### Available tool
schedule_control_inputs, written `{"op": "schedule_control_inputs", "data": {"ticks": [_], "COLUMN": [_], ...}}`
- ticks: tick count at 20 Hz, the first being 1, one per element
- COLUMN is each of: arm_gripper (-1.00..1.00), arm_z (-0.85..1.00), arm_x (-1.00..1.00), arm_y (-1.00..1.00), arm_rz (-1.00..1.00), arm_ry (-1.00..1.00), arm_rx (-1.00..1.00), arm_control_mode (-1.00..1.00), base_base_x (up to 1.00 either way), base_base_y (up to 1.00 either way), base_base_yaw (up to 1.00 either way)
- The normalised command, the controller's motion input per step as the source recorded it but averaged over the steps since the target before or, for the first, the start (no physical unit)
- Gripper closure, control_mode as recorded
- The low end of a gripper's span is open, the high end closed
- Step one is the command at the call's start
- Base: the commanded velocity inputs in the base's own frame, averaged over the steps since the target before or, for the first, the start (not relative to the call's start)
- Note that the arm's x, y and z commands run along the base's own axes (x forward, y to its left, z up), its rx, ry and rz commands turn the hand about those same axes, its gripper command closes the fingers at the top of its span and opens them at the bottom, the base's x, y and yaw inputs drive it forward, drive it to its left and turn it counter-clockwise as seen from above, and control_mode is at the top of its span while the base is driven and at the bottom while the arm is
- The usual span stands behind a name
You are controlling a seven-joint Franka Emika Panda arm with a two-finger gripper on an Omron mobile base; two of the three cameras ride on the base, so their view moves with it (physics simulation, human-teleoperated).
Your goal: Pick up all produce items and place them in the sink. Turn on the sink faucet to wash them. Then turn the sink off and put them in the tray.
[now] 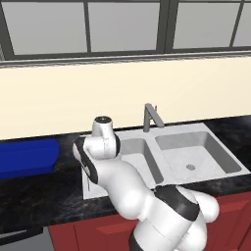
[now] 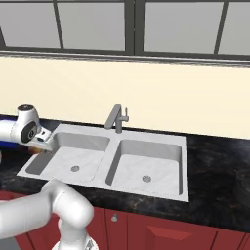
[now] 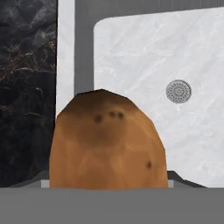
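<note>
The brown-orange potato [image 3: 107, 140] sits large and close in the hand view, between the two dark fingertips of my gripper [image 3: 107, 181], which is shut on it. It hangs above the left rim of the light grey marbled sink [image 3: 144, 57], with the left basin's round drain [image 3: 178, 91] beyond it. In the right base view the gripper [image 2: 41, 141] hovers at the sink's [image 2: 146, 156] left edge with a bit of potato [image 2: 35, 150] below it. The grey faucet [image 1: 152, 116] stands behind the basins, spout angled. The blue tray [image 1: 27, 158] lies on the counter left of the sink [image 1: 196, 147].
Black marbled counter [image 2: 215, 166] surrounds the sink, with a cream wall and a window behind. Red cabinet fronts [image 2: 161, 229] run below the counter edge. My own white arm [image 1: 127, 191] covers part of the left basin in the left base view.
</note>
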Motion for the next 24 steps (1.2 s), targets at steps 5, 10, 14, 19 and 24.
{"op": "schedule_control_inputs", "data": {"ticks": [5, 10, 14, 19, 24], "arm_gripper": [1.00, 1.00, 1.00, 1.00, 1.00], "arm_z": [0.04, 0.00, -0.08, -0.27, -0.40], "arm_x": [0.19, 0.31, 0.36, 0.36, 0.34], "arm_y": [-0.73, -0.70, -0.58, -0.26, -0.05], "arm_rz": [0.05, 0.03, 0.02, 0.01, 0.00], "arm_ry": [-0.01, 0.00, 0.00, 0.03, 0.02], "arm_rx": [0.01, 0.03, 0.02, 0.00, -0.02], "arm_control_mode": [-1.00, -1.00, -1.00, -1.00, -1.00], "base_base_x": [0.00, 0.00, 0.00, 0.00, 0.00], "base_base_y": [0.00, 0.00, 0.00, 0.00, 0.00], "base_base_yaw": [0.00, 0.00, 0.00, 0.00, 0.00]}}
